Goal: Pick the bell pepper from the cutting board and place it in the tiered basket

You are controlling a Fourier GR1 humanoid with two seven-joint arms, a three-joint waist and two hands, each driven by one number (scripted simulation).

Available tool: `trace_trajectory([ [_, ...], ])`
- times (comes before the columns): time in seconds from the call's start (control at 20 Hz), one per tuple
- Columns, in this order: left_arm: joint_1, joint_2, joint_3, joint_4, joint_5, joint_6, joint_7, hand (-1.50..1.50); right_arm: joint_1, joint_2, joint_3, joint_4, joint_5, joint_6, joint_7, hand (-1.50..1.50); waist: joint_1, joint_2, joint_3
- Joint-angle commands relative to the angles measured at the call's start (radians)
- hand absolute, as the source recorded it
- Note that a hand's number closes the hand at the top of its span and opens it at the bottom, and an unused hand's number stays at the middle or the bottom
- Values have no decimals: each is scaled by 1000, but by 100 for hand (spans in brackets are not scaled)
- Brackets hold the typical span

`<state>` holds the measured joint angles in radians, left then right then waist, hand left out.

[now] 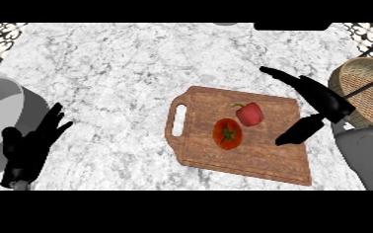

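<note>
Your right hand (pixel 315 103) is open, fingers spread, and holds nothing. It hangs over the right edge of the cutting board (pixel 271 162). The red bell pepper (pixel 250 114) lies on the board just to the left of that hand, not touching it. A tomato (pixel 227 134) sits beside the pepper. The tiered basket (pixel 351 81) is right behind your hand. Your left hand (pixel 29 145) rests open, far off over the surface (pixel 124 69).

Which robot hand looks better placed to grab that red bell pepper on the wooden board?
The right robot hand: open beside the red bell pepper, near the woven basket. The left robot hand rests far away.
</note>
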<state>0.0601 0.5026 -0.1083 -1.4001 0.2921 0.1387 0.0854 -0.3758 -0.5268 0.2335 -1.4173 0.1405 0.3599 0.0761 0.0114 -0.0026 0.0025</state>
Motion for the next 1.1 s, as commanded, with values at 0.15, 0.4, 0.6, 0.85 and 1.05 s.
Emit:
trace_trajectory([
  [0.15, 19, -5, 54, 83, -1, -79, -55, 0, -114, 86, 21, -28, -13, 109, 261, -150, -4, 3, -3],
  [0.4, -10, -18, 74, 131, -6, -85, -36, 0, -95, 77, 37, -69, -38, 202, 402, -150, -12, 2, -3],
  [0.6, -36, -45, 67, 113, -39, -64, -5, 0, -135, 84, 20, -98, -20, 232, 513, -150, -12, 2, -3],
  [0.85, -3, -34, 90, 17, -46, -97, 46, 0, -71, 43, -55, -36, 64, 237, 384, -150, -8, 2, -2],
  [1.05, -5, -84, 89, 50, -102, -73, 16, 0, -96, 71, -86, 23, 53, 300, 376, -150, -7, 3, -2],
])
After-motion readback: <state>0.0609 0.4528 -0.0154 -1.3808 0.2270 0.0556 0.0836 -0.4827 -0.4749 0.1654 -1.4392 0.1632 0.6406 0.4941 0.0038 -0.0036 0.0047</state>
